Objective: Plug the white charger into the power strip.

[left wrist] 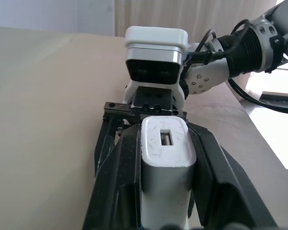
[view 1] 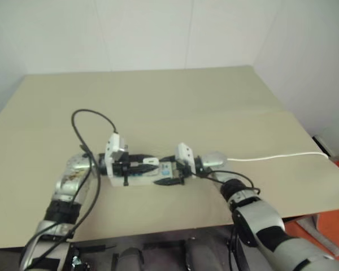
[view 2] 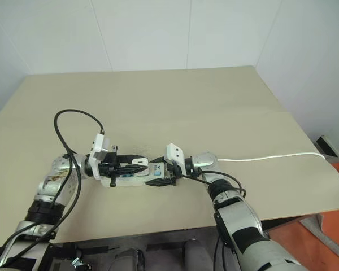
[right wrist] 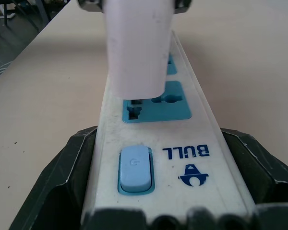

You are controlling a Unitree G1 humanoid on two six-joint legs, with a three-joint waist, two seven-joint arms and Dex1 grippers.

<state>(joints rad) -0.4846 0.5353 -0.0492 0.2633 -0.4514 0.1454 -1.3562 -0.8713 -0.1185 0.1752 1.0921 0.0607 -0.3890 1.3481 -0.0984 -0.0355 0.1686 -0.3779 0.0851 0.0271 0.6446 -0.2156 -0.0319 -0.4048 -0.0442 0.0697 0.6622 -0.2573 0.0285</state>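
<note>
White charger (right wrist: 134, 48) hangs just above the nearest blue socket (right wrist: 156, 108) of the power strip (right wrist: 192, 139), slightly off toward one side. Left gripper (left wrist: 165, 158) clamped on charger. Right gripper (view 2: 161, 175) grips the strip's switch end across its width; strip's long axis runs toward the left arm.

Both arms are silver-grey metal with black ribbed joint bands. A black cable loops free off the left arm. Each pincer, left (view 2: 137, 164) and right (view 2: 158, 175), has 2 black pointed fingers (left wrist: 116, 191) and a white square camera block on its wrist.
</note>
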